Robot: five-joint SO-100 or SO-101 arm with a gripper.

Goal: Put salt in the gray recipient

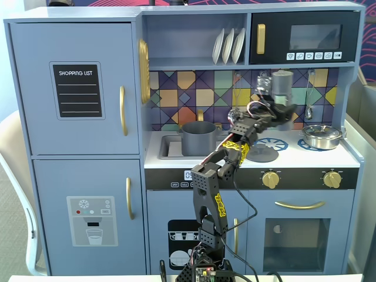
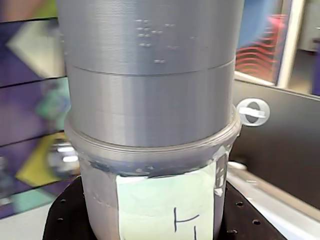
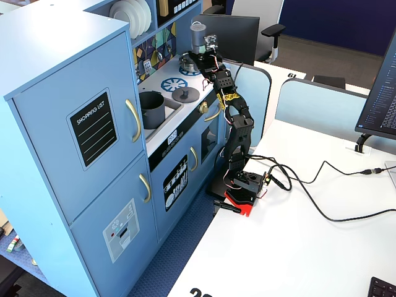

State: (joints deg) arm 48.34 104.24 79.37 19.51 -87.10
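One arm: a black arm (image 1: 214, 194) rises from the bottom centre of a fixed view and reaches up over the counter of a blue toy kitchen (image 1: 76, 147).
Claw: the gripper (image 1: 281, 108) sits right of centre in that view and near the top centre in another fixed view (image 3: 199, 54); it is clenched around the salt, gripping its lower body.
Salt: the salt shaker (image 1: 282, 85) stands upright in the claw, lifted clear of the counter, in front of the coloured tile backsplash (image 1: 194, 88) and just below the black microwave (image 1: 305, 38). In the wrist view it fills the frame (image 2: 150, 100), with a pale green label (image 2: 167, 205) at the bottom.
Pot: the gray pot (image 1: 198, 138) stands in the sink at centre frame, well left of the shaker; in another fixed view it is left of centre (image 3: 151, 109).
Lid: a flat gray lid (image 1: 261, 154) lies on the counter between pot and stove rings.
Pan: a shiny steel pan (image 1: 321, 136) rests at the right end of the counter.
Plates: white plates (image 1: 229, 46) stand on the upper shelf.
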